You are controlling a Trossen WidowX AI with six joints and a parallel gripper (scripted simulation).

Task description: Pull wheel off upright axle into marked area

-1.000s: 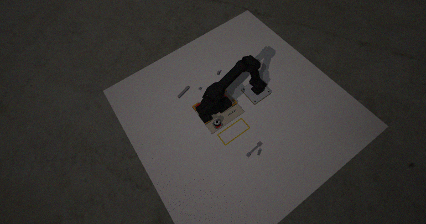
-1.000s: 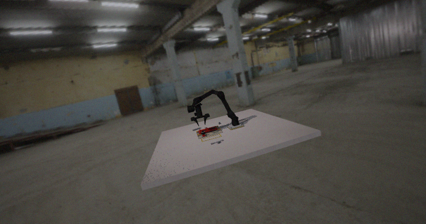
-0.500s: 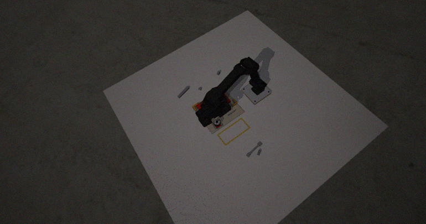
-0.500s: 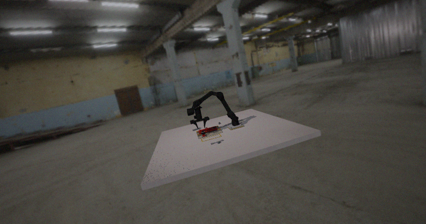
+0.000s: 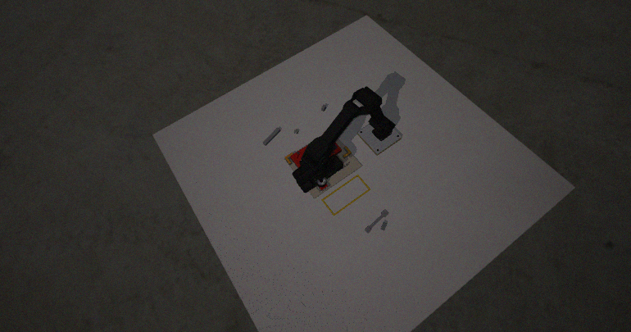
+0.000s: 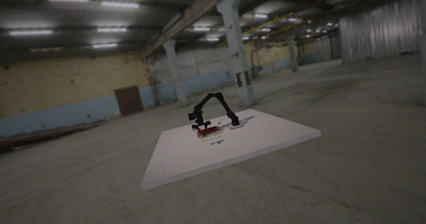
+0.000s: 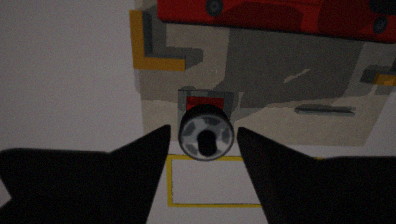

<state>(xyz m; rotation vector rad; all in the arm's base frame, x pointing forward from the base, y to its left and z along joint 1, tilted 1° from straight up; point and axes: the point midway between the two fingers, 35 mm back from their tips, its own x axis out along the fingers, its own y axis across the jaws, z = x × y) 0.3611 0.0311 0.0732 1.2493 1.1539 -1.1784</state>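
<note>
The wheel (image 7: pixel 196 131) (image 5: pixel 321 182) is grey-spoked with a dark rim. It sits around the upright axle (image 7: pixel 207 144), whose dark end shows at its middle, above a small red block (image 7: pixel 204 102). My gripper (image 7: pixel 204 131) (image 6: pixel 203 133) is open and points down, with one finger on each side of the wheel. In the wrist view a gap shows between each fingertip and the wheel. The marked area (image 5: pixel 351 202) (image 7: pixel 170 182) is a yellow outline on the table beside the board. In the top view the arm hides the fingers.
The beige board (image 5: pixel 353 166) (image 7: pixel 157 112) carries a large red part (image 7: pixel 265 17) (image 5: pixel 297 156) and orange corner brackets (image 7: pixel 159 63) beside the wheel. A grey bar (image 5: pixel 272 136) and small grey pieces lie behind. A grey link-shaped piece (image 5: pixel 376 220) lies beyond the marked area.
</note>
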